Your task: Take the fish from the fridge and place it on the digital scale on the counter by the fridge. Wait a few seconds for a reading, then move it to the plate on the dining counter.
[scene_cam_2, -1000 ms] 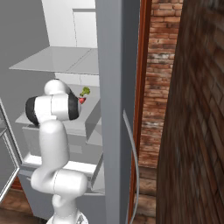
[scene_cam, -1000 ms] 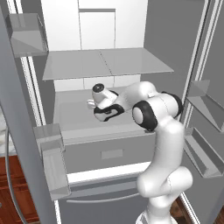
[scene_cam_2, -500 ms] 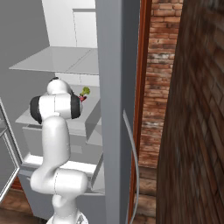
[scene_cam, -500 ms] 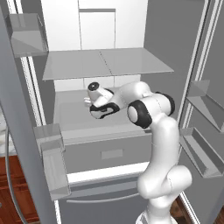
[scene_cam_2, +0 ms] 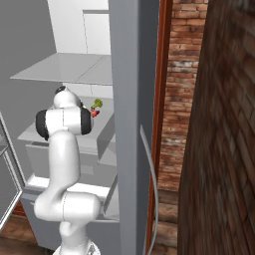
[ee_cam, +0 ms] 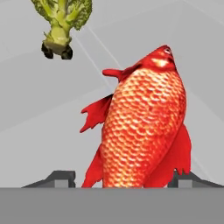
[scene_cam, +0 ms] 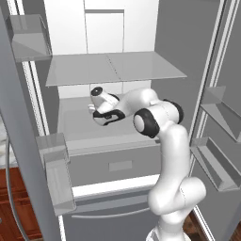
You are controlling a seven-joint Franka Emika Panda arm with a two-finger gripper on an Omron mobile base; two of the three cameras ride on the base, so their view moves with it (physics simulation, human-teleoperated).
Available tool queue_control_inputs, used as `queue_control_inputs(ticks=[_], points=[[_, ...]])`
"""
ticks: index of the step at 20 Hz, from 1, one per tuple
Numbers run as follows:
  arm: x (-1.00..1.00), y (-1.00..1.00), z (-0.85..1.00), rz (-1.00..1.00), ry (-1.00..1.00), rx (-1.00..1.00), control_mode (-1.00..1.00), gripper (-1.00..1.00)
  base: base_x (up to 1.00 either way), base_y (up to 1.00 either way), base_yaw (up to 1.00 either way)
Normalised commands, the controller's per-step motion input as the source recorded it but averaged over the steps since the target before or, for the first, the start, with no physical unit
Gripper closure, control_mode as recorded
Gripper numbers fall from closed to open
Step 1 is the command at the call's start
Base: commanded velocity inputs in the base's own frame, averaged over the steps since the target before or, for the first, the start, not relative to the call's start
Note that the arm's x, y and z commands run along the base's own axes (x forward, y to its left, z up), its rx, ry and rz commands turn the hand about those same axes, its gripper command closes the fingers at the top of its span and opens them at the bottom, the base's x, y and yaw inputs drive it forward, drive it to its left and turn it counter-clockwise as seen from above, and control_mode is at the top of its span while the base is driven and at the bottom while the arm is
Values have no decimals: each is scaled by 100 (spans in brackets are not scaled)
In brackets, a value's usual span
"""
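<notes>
The fish [ee_cam: 144,127], bright red-orange with clear scales, is seen in the hand view lying on the white floor of a shelf inside the fridge [scene_cam: 117,70]; its head is turned to the top of that view and its tail end goes down between the two dark fingertips [ee_cam: 59,177], one on each side of its body; the gripper [ee_cam: 120,181] is set around the fish, but whether the fingertips already press on it cannot be told, since the contact places are hidden behind the body. A small piece of broccoli [ee_cam: 61,22] is seen near the fish, apart from it, towards the upper left of the hand view; in the right base view the same green piece [scene_cam_2: 96,104] is seen just above a small red spot, the fish [scene_cam_2: 94,113], beside the white arm.

In the left base view the arm is reached into the open fridge, under a clear glass shelf [scene_cam: 113,68], and the gripper [scene_cam: 91,108] is pointed to the back left of the compartment, low over the shelf floor; the fish itself is hidden there by the hand. Door bins [scene_cam: 56,155] are seen on the left door, and more bins [scene_cam: 212,155] on the right door; a brick wall [scene_cam_2: 184,74] is seen in the right base view beside the fridge.
</notes>
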Motion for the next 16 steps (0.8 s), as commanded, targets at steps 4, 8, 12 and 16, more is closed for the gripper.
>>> queue_control_inputs(ticks=[4,8,12,16], points=[[0,0,-45,0,0,0,-100,100,0,0,0],[0,0,-43,0,0,0,-100,100,0,0,0],[-16,0,-43,0,0,0,-100,100,0,0,0],[-67,-1,-32,0,-6,2,-100,100,0,0,0]])
